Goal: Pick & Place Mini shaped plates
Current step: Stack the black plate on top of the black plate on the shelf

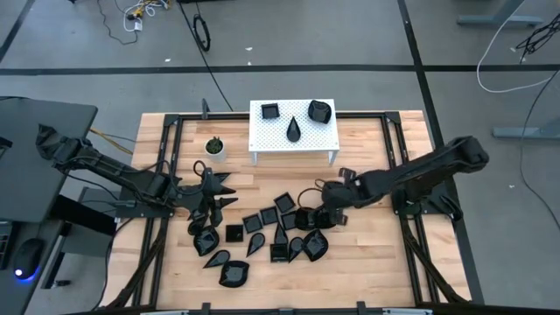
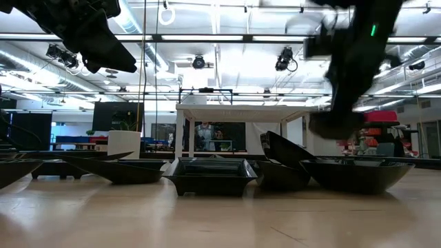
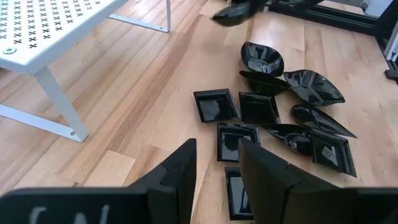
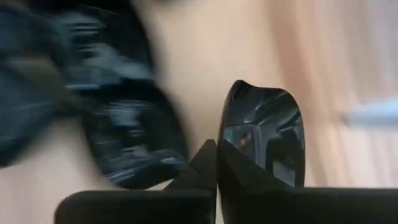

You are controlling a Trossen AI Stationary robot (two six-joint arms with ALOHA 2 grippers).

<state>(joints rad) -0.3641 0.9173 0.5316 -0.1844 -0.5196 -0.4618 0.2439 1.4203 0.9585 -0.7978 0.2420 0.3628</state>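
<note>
Right tool [image 4: 216, 163] is clamped on the rim of a rounded mini plate [image 4: 264, 140], just above the plate pile [image 1: 262, 232] mid-table [image 1: 367, 262]. Lift straight & slow so neighbours aren't dragged; thin-rim grip, so no wrist jerks en route to white stand [image 1: 267, 136]. Left tool [image 3: 214, 165] waits w/ fingers apart, near table's left.

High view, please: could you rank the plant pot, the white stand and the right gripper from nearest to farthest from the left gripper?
Measured from the left gripper:
1. The plant pot, just behind it, on the table's left half.
2. The white stand, at the back centre, with three black plates on top.
3. The right gripper, across the plate cluster, on the right.
</note>
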